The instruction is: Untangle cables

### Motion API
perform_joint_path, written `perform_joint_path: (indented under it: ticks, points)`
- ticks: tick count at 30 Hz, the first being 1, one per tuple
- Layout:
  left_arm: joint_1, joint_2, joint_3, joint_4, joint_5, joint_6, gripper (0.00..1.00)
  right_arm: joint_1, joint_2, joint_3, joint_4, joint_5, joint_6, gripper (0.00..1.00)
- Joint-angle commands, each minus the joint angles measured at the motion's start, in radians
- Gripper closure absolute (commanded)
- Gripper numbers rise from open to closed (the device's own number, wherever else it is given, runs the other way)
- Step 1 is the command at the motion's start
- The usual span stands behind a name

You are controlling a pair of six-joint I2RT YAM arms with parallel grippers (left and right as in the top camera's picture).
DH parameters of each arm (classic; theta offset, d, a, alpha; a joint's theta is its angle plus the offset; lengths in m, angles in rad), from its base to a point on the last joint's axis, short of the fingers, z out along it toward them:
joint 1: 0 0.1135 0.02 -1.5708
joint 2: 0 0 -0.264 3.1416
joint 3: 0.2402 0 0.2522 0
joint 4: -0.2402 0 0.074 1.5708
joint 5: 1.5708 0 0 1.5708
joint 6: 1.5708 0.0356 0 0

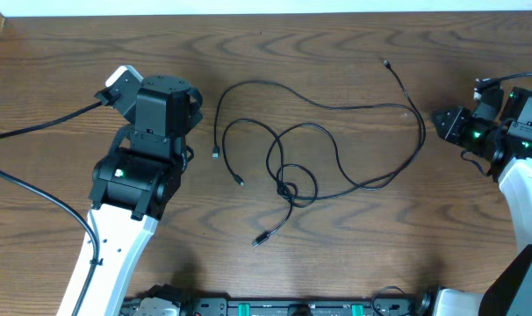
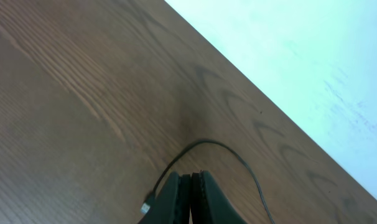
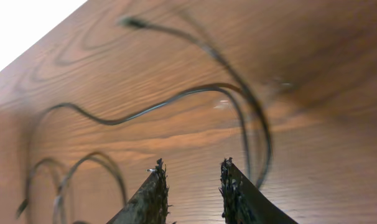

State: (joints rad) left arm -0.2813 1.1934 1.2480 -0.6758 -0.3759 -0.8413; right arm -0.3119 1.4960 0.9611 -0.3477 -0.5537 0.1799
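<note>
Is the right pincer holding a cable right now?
No, the right pincer stands open, with only bare table showing in its gap.

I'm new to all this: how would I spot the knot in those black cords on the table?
Look at the middle of the wooden table, where the thin black cables sprawl in wide open loops. Follow them toward the robot's side to the knot, the one tight little twist where several strands cross; a short tail runs from it to a plug end.
</note>
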Motion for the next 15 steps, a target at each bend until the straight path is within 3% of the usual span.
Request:
perform_joint_path:
  ticks: [1,4,7,9,10,15]
  points:
    - [0.005,0.002,0.016,-0.013,0.010,0.001,0.91,0.000,0.001,0.006,0.000,-0.249,-0.101,0.66]
    - [0.005,0.002,0.016,-0.031,0.039,0.001,0.85,0.019,0.002,0.005,-0.021,-0.324,-0.137,0.49]
    - [0.005,0.004,0.016,-0.045,0.095,0.001,0.56,0.067,0.008,0.003,-0.040,-0.216,-0.137,0.36]
    - [0.005,0.010,0.016,-0.054,0.156,0.001,0.44,0.119,0.016,0.003,-0.038,-0.080,-0.137,0.31]
    - [0.005,0.018,0.016,-0.068,0.212,0.001,0.39,0.159,0.023,0.003,-0.029,0.020,-0.138,0.24]
    - [0.005,0.048,0.016,-0.130,0.246,0.001,0.16,0.245,0.055,0.003,0.026,0.105,-0.200,0.20]
